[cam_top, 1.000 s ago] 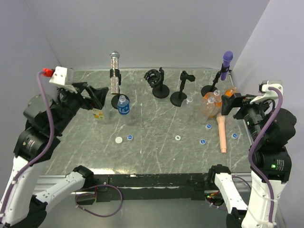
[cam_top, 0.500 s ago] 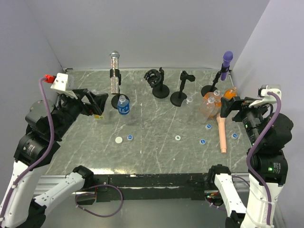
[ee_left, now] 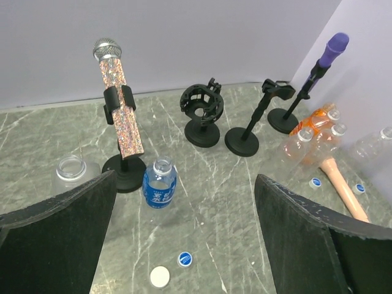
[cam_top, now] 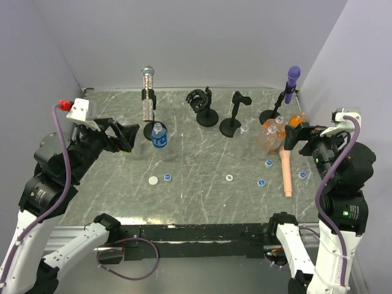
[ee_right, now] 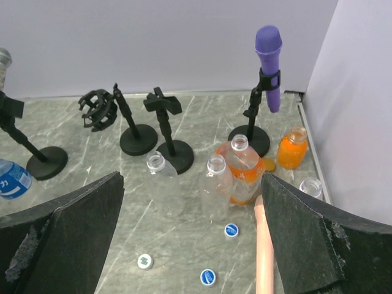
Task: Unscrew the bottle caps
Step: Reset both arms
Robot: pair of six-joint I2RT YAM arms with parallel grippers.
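Observation:
A blue-labelled bottle stands uncapped beside the glitter microphone's base. In front of it lie a white cap and a blue cap. My left gripper hovers open and empty to the left of that bottle. A clear bottle shows past its left finger. At the right stand three clear bottles and orange bottles, all with open necks. Loose caps lie before them. My right gripper is open, holding nothing.
Black microphone stands line the back. A silver glitter microphone and a purple one sit in stands. A pink microphone lies flat at the right. Walls close off the back and both sides.
The left arm has shifted a little right and down, now partly covering the small bottle at the far left. The right arm has edged slightly left. Both grippers stayed open.

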